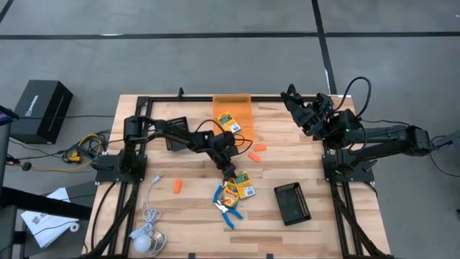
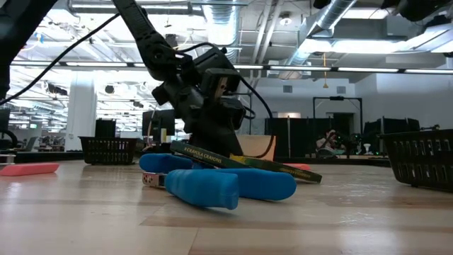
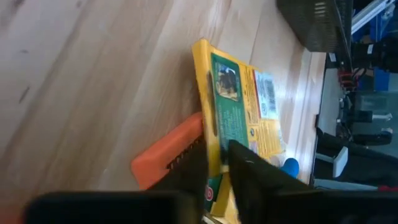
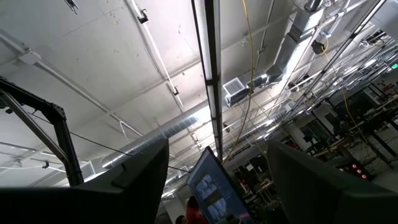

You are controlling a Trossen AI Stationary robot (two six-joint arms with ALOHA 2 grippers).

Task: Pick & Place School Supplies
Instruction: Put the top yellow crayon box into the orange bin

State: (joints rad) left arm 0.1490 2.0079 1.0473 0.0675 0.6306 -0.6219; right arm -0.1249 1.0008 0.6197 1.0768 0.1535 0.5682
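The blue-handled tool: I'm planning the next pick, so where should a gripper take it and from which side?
Probably at the blue handles, coming straight down. The tool lies flat on the table, its handles pointing toward the near edge, clear of the crayon boxes where the left gripper works. Its other end lies against those boxes.

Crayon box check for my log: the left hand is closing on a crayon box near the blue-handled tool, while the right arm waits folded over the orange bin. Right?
Not quite. The high view shows the left hand at the crayon box by the blue-handled tool, but the right arm waits folded at the table's right edge, away from the orange bin.
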